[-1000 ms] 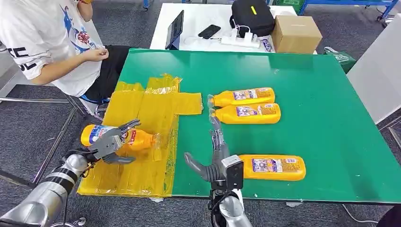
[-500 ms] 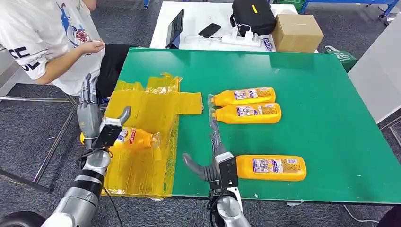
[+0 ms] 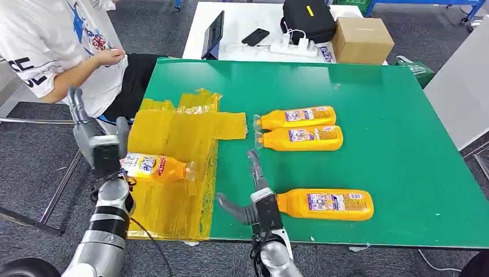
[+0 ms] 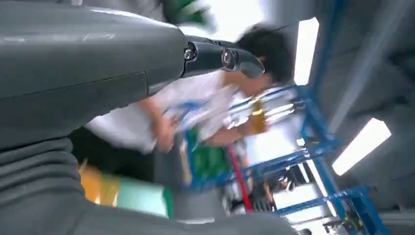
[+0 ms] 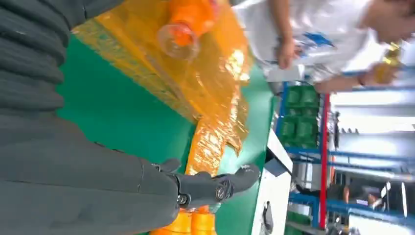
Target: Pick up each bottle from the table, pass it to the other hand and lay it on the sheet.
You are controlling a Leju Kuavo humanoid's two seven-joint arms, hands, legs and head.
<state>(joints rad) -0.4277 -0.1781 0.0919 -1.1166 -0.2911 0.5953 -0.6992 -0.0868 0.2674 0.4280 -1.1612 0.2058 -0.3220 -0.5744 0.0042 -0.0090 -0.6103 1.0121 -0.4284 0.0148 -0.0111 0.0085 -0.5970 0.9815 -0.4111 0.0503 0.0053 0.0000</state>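
One orange bottle (image 3: 155,167) lies on its side on the yellow sheet (image 3: 184,133), cap toward the table's middle. My left hand (image 3: 95,143) is raised just off the sheet's left edge, fingers (image 4: 215,55) spread and holding nothing. Two more orange bottles (image 3: 297,118) (image 3: 301,138) lie side by side mid-table. Another bottle (image 3: 326,204) lies near the front edge. My right hand (image 3: 254,199) is open right beside its cap end, fingers (image 5: 215,188) straight. The right wrist view looks across the sheet (image 5: 210,88) to the laid bottle's cap (image 5: 178,41).
A person (image 3: 52,52) sits at the green table's (image 3: 392,150) left rear corner, close to my left hand. Behind stands a white table with a tablet (image 3: 213,34), phone (image 3: 255,38), black bag (image 3: 307,20) and cardboard box (image 3: 361,40).
My left hand rose away from the bottle on the sheet and drew back to the left. The bottle stays on the sheet. My right hand shifted slightly left.
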